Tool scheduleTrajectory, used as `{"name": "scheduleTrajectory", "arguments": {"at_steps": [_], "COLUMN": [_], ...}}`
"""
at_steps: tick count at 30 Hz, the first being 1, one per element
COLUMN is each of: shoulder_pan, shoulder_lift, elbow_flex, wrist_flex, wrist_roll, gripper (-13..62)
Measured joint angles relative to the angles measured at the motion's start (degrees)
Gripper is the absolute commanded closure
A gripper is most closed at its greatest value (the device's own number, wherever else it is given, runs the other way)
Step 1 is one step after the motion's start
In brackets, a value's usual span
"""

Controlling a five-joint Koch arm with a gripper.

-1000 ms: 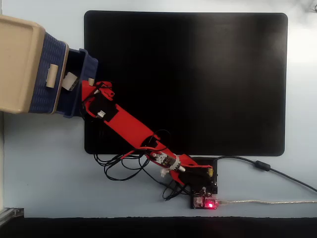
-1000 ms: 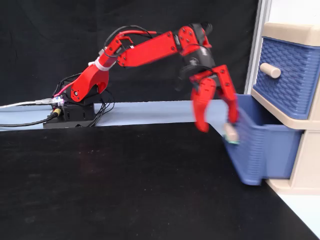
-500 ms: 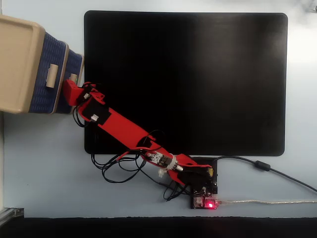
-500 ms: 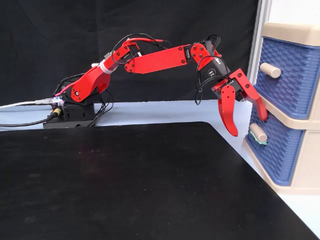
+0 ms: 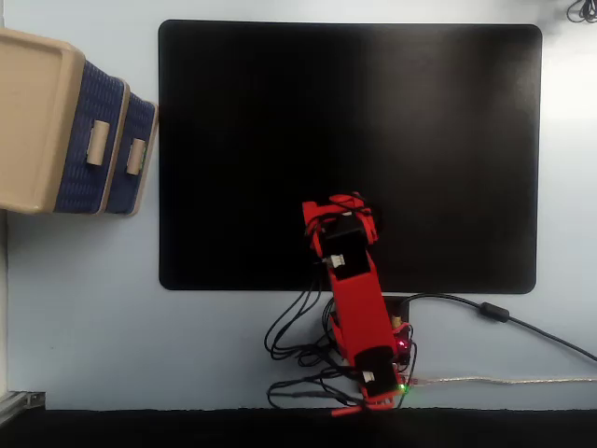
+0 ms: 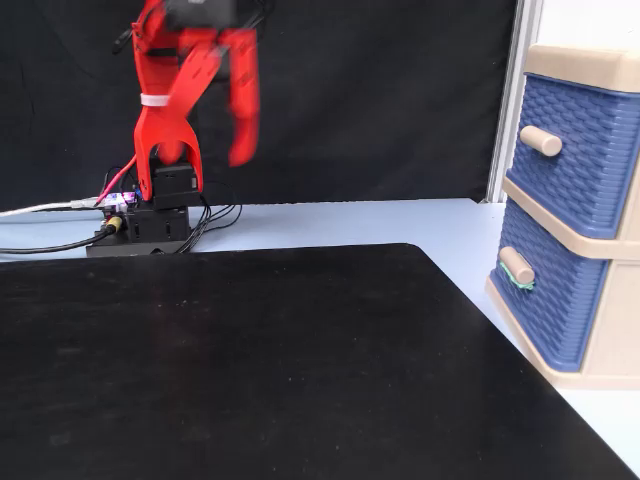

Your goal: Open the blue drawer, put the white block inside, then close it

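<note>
1. The blue drawer, open 1 s ago, now sits shut, flush in the cabinet.
2. The block is out of sight, presumably inside.
3. The claw has swung back over the mat, jaws apart, empty; task looks done.

Black backdrop — pale blue table, black mat.

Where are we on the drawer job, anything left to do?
It looks finished. Both fixed views show the blue drawer pushed in flush with the cabinet, and the white block is nowhere in sight, presumably inside. Nothing is in hand: the gripper is over the mat, its jaws apart and empty. Nothing visible remains.
</note>
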Motion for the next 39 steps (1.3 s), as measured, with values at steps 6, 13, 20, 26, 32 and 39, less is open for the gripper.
{"name": "scheduleTrajectory", "arguments": {"at_steps": [6, 13, 20, 26, 32, 39], "shoulder_pan": [11.69, 16.79, 22.76, 22.76, 22.76, 22.76], "shoulder_lift": [22.68, 31.64, 31.64, 31.64, 31.64, 31.64], "elbow_flex": [43.07, 67.85, 69.96, 69.96, 69.96, 69.96], "wrist_flex": [-11.69, -17.31, -18.46, -18.46, -18.46, -18.46], "wrist_roll": [-4.66, -5.01, -5.10, -5.10, -5.10, -5.10], "gripper": [15.3, 15.3, 14.6, 14.5, 14.5, 14.5]}}
